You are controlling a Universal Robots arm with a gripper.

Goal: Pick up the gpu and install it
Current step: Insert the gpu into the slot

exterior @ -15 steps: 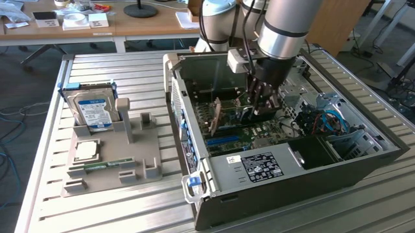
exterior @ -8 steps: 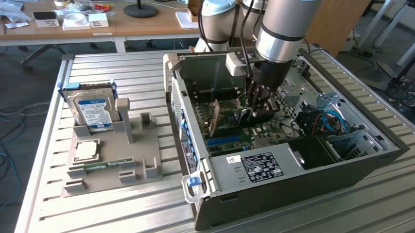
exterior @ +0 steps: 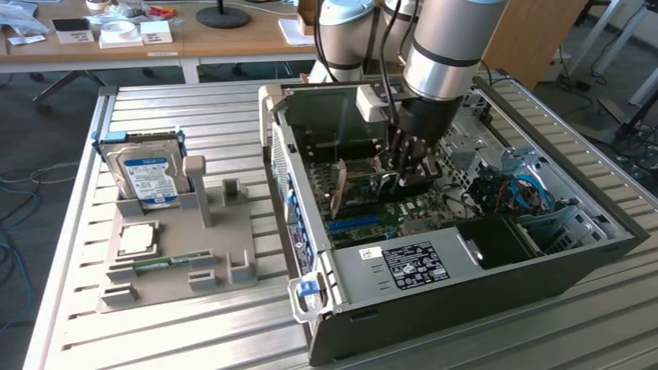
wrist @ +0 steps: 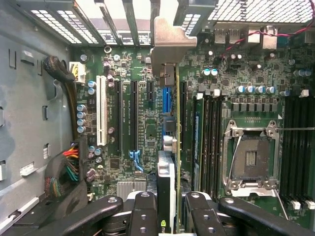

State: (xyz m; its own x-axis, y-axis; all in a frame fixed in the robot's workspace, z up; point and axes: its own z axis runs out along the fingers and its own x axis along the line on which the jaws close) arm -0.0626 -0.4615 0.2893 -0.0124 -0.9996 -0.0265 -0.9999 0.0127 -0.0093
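Black fingers of the end effector sat closest to the wrist camera. They were drawn in narrow against both faces of the gpu, holding it edge-on between them. The gpu stood upright on its long edge over the motherboard, just beside the blue slot. All of this was inside the open case on the counter. Whether the connector was seated could not be told.

The gpu's long axis ran parallel to the slots, from the fingers to its metal bracket, which pointed at the case's rear openings.

It looked stiff and light but fragile. The flat faces near the top edge seemed the safest hold, clear of the connector and small parts. Any tilt under pressure could probably strain the board or the slot.
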